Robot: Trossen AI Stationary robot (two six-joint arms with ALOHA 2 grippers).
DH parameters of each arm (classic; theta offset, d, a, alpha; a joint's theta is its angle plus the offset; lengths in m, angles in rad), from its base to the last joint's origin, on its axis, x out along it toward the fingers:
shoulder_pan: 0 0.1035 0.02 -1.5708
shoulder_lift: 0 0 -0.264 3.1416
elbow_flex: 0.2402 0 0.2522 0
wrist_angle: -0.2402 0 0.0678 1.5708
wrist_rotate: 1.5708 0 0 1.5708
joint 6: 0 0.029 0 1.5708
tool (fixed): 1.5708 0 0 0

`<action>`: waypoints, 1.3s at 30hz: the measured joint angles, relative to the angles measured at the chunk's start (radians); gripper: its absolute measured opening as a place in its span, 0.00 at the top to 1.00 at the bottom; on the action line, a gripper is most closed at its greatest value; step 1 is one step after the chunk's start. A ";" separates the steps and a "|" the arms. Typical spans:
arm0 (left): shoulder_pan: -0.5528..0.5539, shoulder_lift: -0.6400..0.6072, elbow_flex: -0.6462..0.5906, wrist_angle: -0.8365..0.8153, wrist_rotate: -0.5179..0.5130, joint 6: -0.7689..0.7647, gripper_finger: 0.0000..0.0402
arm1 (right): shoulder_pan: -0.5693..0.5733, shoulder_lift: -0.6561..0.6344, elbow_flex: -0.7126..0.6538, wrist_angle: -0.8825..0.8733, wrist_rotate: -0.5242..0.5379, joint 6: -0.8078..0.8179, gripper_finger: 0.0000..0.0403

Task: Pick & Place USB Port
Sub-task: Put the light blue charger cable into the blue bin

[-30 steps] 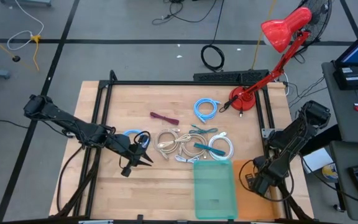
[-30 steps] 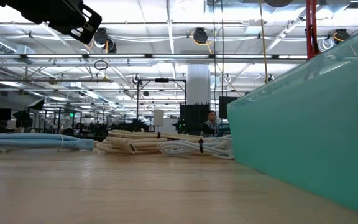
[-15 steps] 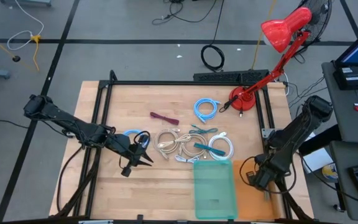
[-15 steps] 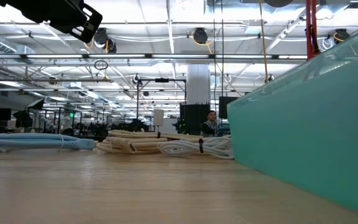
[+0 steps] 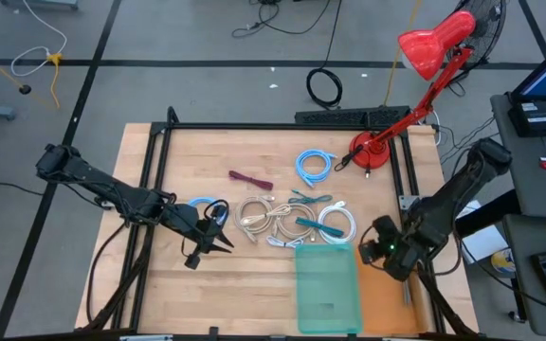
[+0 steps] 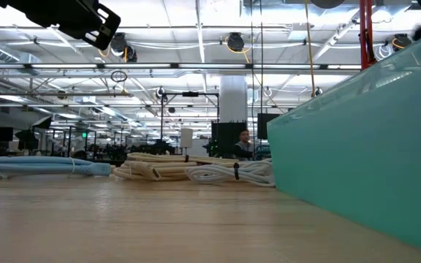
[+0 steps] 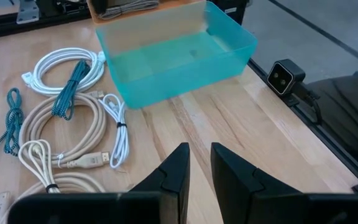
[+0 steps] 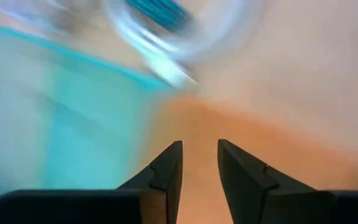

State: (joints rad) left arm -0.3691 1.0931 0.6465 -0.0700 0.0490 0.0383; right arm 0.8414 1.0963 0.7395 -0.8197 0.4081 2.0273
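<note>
overhead, a wooden table (image 5: 207, 294) holds coiled cables (image 5: 271, 216) and a teal bin (image 5: 328, 284).

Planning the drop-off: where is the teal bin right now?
High view: the teal bin sits at the table's near edge, right of centre, just below the white cable coil.

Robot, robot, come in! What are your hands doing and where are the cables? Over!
Left gripper hovering by the light blue cable, jaws slightly apart, empty. Right gripper swinging in beside the teal bin, empty. Cable coils on the table, bin empty. Nothing blocking.
</note>
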 joint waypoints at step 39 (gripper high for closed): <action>0.250 0.000 0.000 0.105 -0.485 0.047 0.83 | -0.622 -0.016 -0.150 1.189 0.556 -1.803 0.76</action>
State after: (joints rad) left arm -0.1190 1.0931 0.6464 0.0346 -0.4365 0.0855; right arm 0.2189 1.0805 0.5890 0.3691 0.9636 0.2244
